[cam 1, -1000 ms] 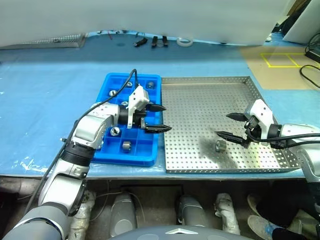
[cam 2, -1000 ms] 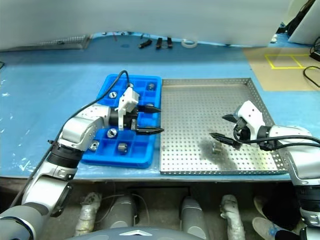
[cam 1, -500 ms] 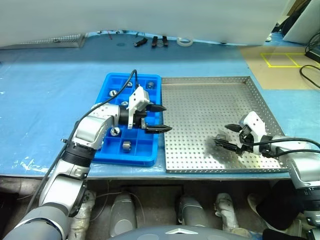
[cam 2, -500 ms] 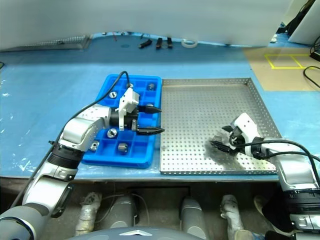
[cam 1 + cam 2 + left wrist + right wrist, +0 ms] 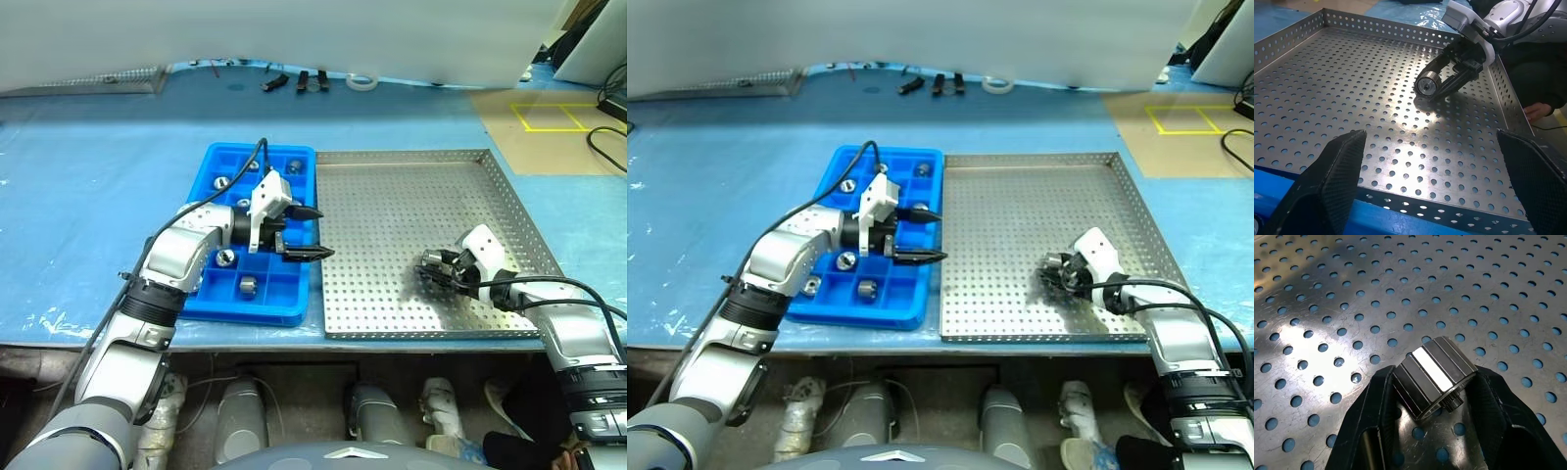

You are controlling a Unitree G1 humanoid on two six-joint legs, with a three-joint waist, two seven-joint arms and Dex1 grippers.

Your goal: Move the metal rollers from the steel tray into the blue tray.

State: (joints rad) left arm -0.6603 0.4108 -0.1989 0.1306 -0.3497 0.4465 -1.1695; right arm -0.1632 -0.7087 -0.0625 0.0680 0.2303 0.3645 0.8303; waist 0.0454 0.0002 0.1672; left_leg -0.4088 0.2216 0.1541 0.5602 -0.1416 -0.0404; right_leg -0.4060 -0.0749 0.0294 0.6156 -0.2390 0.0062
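Roller (image 5: 1434, 377) sits pinched between the right gripper (image 5: 1063, 274) fingers, low on the steel tray (image 5: 421, 196) floor near its front right part, axis roughly level and lying more or less along the jaws. So the grip looks made, and I'd guess the next bit is lift and carry left to the blue tray (image 5: 294, 304), which lies well off to that side. The left gripper (image 5: 304, 232) hangs wide open and empty over the seam between the trays, right on that path. Other rollers already sit in some blue compartments
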